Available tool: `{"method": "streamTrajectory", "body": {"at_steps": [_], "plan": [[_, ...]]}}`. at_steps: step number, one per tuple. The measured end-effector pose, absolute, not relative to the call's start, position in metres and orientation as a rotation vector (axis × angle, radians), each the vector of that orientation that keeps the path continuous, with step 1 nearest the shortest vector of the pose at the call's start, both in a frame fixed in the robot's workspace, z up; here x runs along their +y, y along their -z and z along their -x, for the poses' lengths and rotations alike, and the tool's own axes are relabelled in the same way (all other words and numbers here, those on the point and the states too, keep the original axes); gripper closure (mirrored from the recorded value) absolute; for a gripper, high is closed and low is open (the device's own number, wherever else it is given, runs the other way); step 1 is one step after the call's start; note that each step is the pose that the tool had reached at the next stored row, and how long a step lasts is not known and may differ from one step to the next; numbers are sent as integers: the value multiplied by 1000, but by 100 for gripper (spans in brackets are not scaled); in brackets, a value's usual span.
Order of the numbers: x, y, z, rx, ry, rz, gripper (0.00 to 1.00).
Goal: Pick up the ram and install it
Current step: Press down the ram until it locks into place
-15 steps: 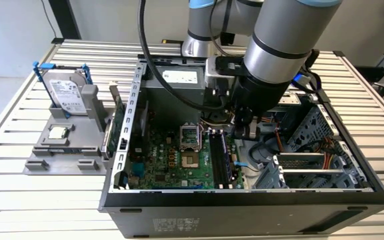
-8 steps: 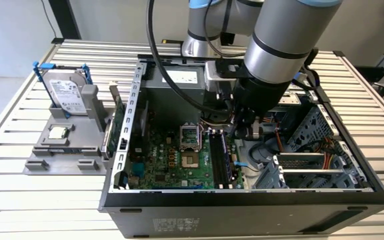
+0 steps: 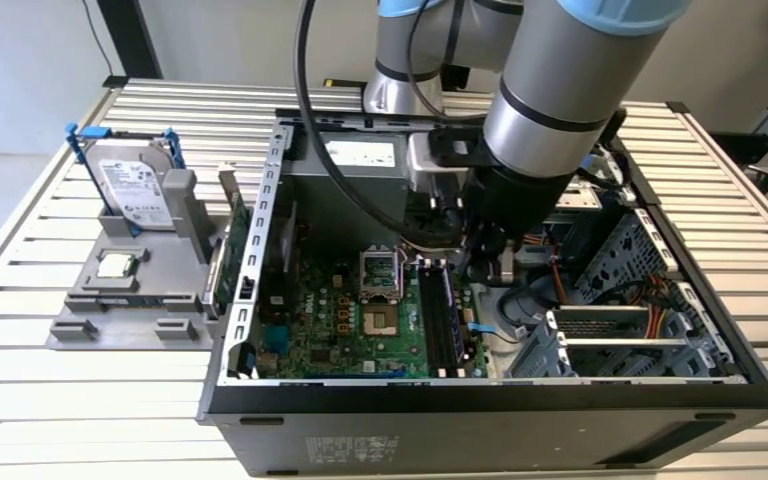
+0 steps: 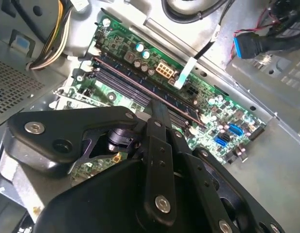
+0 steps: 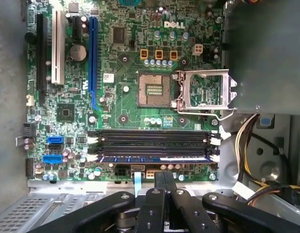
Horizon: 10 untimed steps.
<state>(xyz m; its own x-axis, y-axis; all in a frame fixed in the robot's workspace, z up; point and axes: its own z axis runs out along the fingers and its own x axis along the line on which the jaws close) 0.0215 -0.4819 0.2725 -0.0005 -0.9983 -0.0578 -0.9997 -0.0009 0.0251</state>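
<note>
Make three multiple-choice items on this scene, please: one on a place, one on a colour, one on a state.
1. Where is the gripper?
A. Over the hard drive
B. Inside the case, by the memory slots
C. Outside the case, above the table

2. What colour are the rails on the hard drive?
A. Red
B. Yellow
C. Blue

3. In what state is the processor socket?
A. Open and empty
B. Closed over a chip
C. Covered by a fan

Answers:
1 B: in the first wrist view the gripper is right beside the memory slots, inside the case.
2 C: the hard drive has blue rails.
3 A: the processor socket lies bare, and its metal frame is swung aside.
</note>
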Motion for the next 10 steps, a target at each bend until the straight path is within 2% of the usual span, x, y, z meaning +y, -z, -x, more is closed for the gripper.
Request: {"method": "streamTrajectory", "body": {"at_steps": [10], "plan": [[-478, -254, -20, 2204, -91, 2204, 100]]}}
